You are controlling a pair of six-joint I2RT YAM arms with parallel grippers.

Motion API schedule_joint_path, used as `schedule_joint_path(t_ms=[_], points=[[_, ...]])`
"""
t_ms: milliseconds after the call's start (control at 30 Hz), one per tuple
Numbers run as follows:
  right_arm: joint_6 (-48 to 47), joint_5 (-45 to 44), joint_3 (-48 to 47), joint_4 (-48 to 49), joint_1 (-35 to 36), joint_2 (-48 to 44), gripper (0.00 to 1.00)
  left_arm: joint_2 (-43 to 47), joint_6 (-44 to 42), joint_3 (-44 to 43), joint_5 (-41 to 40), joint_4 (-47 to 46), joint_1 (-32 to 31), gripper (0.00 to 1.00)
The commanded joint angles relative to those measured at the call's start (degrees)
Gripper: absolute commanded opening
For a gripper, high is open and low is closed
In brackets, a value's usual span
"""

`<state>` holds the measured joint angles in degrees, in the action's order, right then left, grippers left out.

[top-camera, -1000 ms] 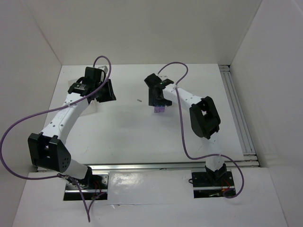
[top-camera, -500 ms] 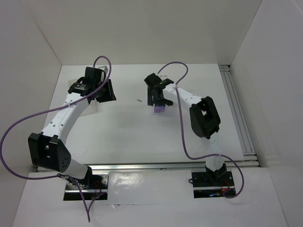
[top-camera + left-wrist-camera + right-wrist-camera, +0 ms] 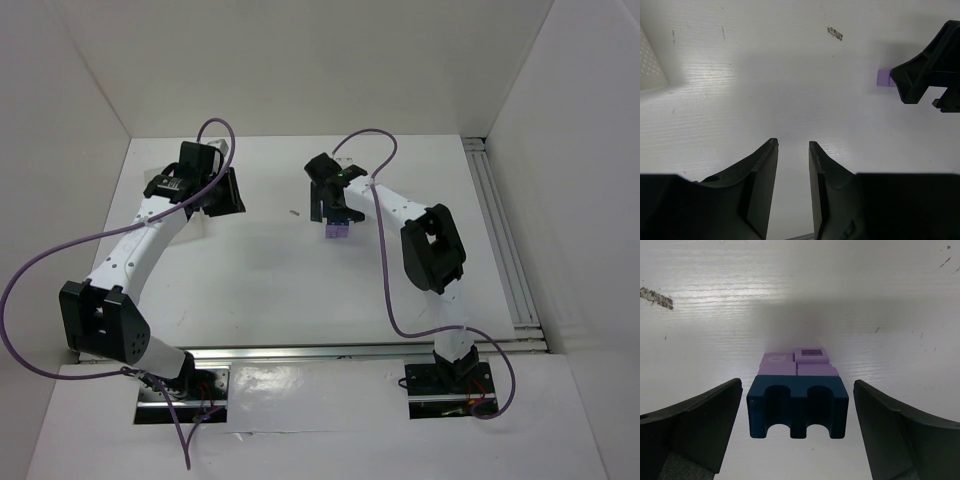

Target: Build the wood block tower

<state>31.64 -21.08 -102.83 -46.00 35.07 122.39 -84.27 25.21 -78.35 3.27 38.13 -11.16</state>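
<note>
Although the right gripper [image 3: 334, 213] hangs directly over the wood block tower [image 3: 797, 390], its jaws stand wide apart, with bare table showing on either side of the blocks and neither finger touching them. The tower sits in the far half of the tabletop [image 3: 260, 280], a little right of its middle. From above most of it is hidden under the gripper, and only a light purple edge shows. The right wrist view gives more: a dark blue block [image 3: 797, 407] with two arched notches lies nearest, with light purple pieces [image 3: 777, 364] touching its far side. How many purple pieces there are cannot be told. In the left wrist view only a purple corner peeks out beside the right gripper's black finger. The left gripper [image 3: 792, 146] is near the far left corner, its jaws parted by a narrow gap with nothing between them. A perforated white box [image 3: 651, 67] is cut off by that view's left edge. A small dark speck [image 3: 835, 33] lies between the two grippers.
</note>
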Motion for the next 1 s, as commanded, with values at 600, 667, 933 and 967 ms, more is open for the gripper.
schedule_joint_path(t_ms=[600, 667, 933, 967], points=[[-4.57, -9.67, -15.64, -6.91, 0.61, -3.73, 0.99, 1.04, -1.48, 0.56, 0.07, -0.78, 0.35, 0.44], [-4.57, -12.21, -15.65, -6.39, 1.14, -6.89, 0.99, 1.56, -1.48, 0.04, 0.07, -0.78, 0.35, 0.44], [-5.09, -14.16, 12.68, 11.62, 1.14, -29.38, 0.99, 3.50, -2.01, -0.49, -0.46, -0.25, 0.35, 0.44], [-4.57, -14.69, 14.91, 12.50, 1.14, -33.40, 0.99, 3.50, -2.01, -0.49, -0.46, 0.27, 0.35, 0.44]])
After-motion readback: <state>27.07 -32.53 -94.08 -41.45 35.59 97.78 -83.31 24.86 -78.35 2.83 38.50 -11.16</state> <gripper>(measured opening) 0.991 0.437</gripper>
